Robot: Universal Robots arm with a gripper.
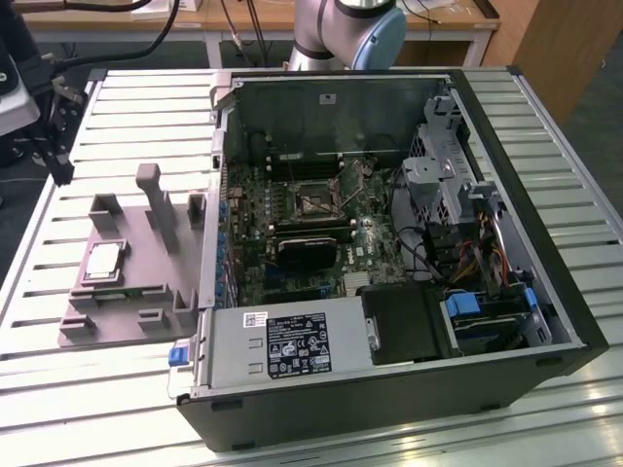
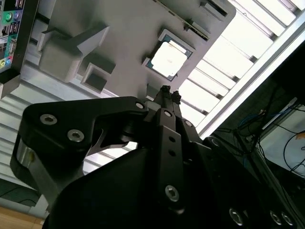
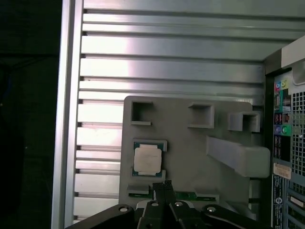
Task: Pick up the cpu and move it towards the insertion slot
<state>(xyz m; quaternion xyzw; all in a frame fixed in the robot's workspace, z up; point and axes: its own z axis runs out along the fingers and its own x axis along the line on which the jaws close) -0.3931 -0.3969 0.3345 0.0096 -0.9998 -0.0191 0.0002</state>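
Exterior view: an open computer case (image 1: pixel 409 399) lies on its side on a slatted metal counter (image 1: pixel 127 117), with its motherboard facing up. The insertion slot (image 1: pixel 313 199), a square socket with a metal frame, sits in the upper middle of the board, and nothing lies in it. At the exterior view's left, just beside the case, is a grey moulded holder (image 1: pixel 136 255) with an upright post (image 1: pixel 151 199). The cpu (image 1: pixel 105 261) lies flat in a square pocket of this holder, silver top up, well apart from the insertion slot. A green memory stick (image 1: pixel 105 295) lies in a groove of the holder near the cpu. The base of the robot arm (image 1: pixel 350 29) rises behind the case.

Second wrist view: the black gripper (image 2: pixel 167 91) points at the holder (image 2: pixel 124 33). Its two fingertips are drawn together with nothing between them. The cpu (image 2: pixel 167 59) rests in its pocket just beyond the tips. The picture does not show any contact between them. The bright slats of the counter (image 2: pixel 224 71) run past the edge of the holder.

First wrist view: the gripper (image 3: pixel 165 185) again has its tips pressed together and carries nothing. It stands over the groove that holds the memory stick (image 3: pixel 186 195). The cpu (image 3: pixel 147 159) sits seated in the holder (image 3: pixel 190 143), near the tips but apart from them. The counter (image 3: pixel 167 67) lies beyond it, and the rear panel of the computer case (image 3: pixel 286 119) stands beside the holder.
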